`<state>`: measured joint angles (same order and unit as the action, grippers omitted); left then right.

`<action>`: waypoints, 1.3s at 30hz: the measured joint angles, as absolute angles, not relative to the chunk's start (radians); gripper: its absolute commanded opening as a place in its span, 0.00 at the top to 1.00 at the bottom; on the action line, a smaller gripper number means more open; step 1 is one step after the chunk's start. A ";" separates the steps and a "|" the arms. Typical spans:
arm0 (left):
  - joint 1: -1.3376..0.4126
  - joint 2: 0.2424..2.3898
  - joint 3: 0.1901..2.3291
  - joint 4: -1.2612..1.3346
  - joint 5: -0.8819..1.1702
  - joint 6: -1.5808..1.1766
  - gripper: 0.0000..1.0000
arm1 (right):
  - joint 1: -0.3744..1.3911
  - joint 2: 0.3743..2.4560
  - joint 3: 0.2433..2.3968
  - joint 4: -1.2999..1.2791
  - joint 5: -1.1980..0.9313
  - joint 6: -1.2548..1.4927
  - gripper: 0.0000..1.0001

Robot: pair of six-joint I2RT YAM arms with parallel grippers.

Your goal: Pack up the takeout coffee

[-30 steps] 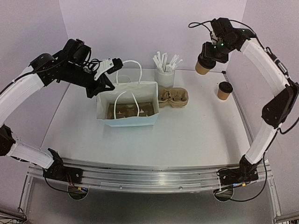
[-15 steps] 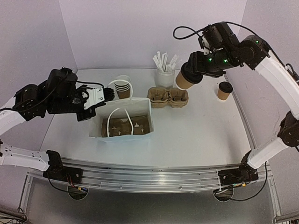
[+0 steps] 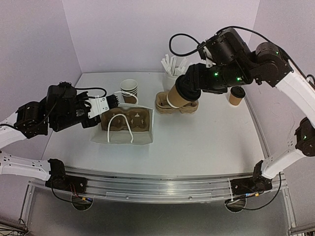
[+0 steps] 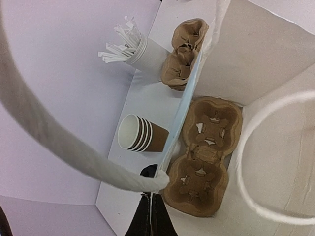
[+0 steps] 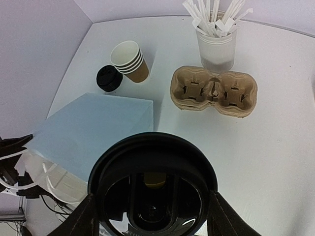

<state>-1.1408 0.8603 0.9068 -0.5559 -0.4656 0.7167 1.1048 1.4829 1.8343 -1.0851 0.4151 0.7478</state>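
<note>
- Top external view: right fingers (image 5: 81, 220), clamped on the lidded cup (image 3: 174, 97), swung it left over the spare carrier (image 5: 214, 91).
- Left fingers (image 3: 109, 101), pinching its handle (image 4: 74, 152), tipped the bag (image 3: 123, 138) open; we judge loading next.

Bag (image 3: 123, 139): light blue outside, white inside, with white handles. Bag carrier (image 4: 204, 162) and spare carrier (image 5: 214, 91): plain brown pulp. Cup stack (image 5: 129, 61): kraft brown, with white insides and rims. Loose lid (image 5: 109, 78): black. Held cup (image 3: 178, 96) and far cup (image 3: 236, 96): brown, each with a black lid. Straws (image 5: 211, 17) and straw cup (image 5: 215, 49): white. Table (image 3: 206, 142): white. Walls (image 3: 123, 34): lilac. Arms (image 3: 22, 164): white shells, black joints.
</note>
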 measured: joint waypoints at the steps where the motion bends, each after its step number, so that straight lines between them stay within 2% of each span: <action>1: -1.141 0.860 0.882 -0.528 -0.478 0.707 1.00 | 1.110 1.483 1.834 -1.085 0.413 0.754 0.64; 11: -1.141 0.887 0.848 -0.453 -0.505 0.619 1.00 | 1.242 1.400 1.714 -0.985 0.369 0.779 0.65; 18: -1.141 0.892 0.857 -0.476 -0.497 0.555 1.00 | 1.340 1.477 1.698 -0.845 0.394 0.733 0.66; 30: -1.141 0.892 0.883 -0.503 -0.455 0.483 1.00 | 1.512 1.618 1.707 -0.799 0.687 0.665 0.67; 39: -1.141 0.891 0.916 -0.543 -0.395 0.425 1.00 | 1.534 1.774 1.762 -0.794 0.849 0.583 0.69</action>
<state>-1.1408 0.8909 0.9156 -0.5433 -0.3948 0.4248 1.5345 1.7735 1.7617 -0.7938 0.8489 0.5833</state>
